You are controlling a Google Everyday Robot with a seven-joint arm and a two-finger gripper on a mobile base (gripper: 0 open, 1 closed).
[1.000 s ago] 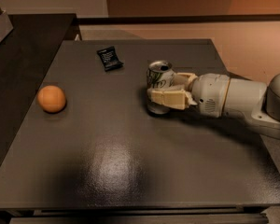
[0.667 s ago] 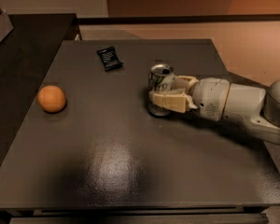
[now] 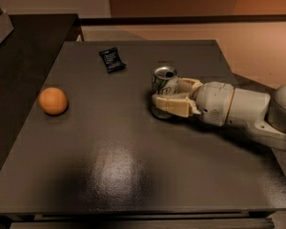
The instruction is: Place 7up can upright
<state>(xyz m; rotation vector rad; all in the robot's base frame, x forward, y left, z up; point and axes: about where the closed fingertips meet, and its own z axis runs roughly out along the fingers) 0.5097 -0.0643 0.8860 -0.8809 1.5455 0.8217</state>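
Observation:
The 7up can [image 3: 163, 81] stands upright on the dark table [image 3: 133, 166], right of centre, with its shiny top facing up. My gripper [image 3: 166, 95] reaches in from the right, and its cream fingers [image 3: 174, 105] sit on either side of the can's lower half, opening around it. The near finger crosses in front of the can's base and the far finger shows behind it to the right. The can's bottom rests on the table surface.
An orange ball [image 3: 53, 100] lies at the table's left. A small black packet [image 3: 112, 60] lies at the back, left of the can. A darker counter [image 3: 24, 37] adjoins the table on the left. My white arm [image 3: 248, 111] spans the table's right side.
The gripper has opened. The can stays upright between the fingers and the arm has shifted only slightly.

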